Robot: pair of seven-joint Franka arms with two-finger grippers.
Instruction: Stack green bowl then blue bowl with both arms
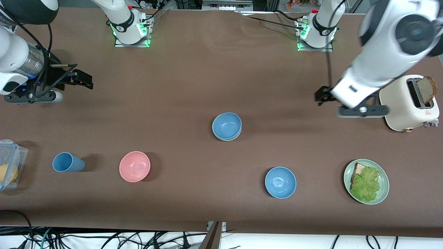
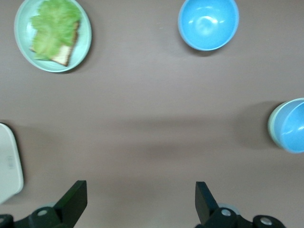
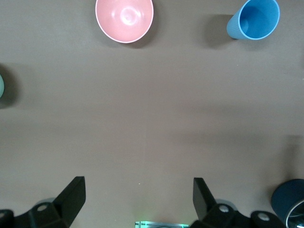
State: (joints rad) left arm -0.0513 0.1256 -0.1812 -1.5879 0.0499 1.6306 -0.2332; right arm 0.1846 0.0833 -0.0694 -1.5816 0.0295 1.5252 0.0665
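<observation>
The blue bowl [image 1: 226,125] sits nested in the green bowl [image 1: 227,139] at the middle of the table; only a pale green rim shows under it. The stack also shows in the left wrist view, blue bowl [image 2: 292,127] inside green rim [image 2: 271,126]. A sliver of the green bowl [image 3: 1,87] shows in the right wrist view. My left gripper [image 1: 322,96] [image 2: 141,190] is open and empty over bare table beside the toaster. My right gripper [image 1: 84,79] [image 3: 138,186] is open and empty over bare table at the right arm's end.
A brighter blue bowl [image 1: 280,182] [image 2: 208,23], a pink bowl [image 1: 134,166] [image 3: 124,20] and a blue cup [image 1: 67,162] [image 3: 254,20] stand nearer the front camera. A green plate [image 1: 384,186] holds bread and lettuce. A cream toaster [image 1: 401,103] and a clear container [image 1: 10,152] stand at the table's ends.
</observation>
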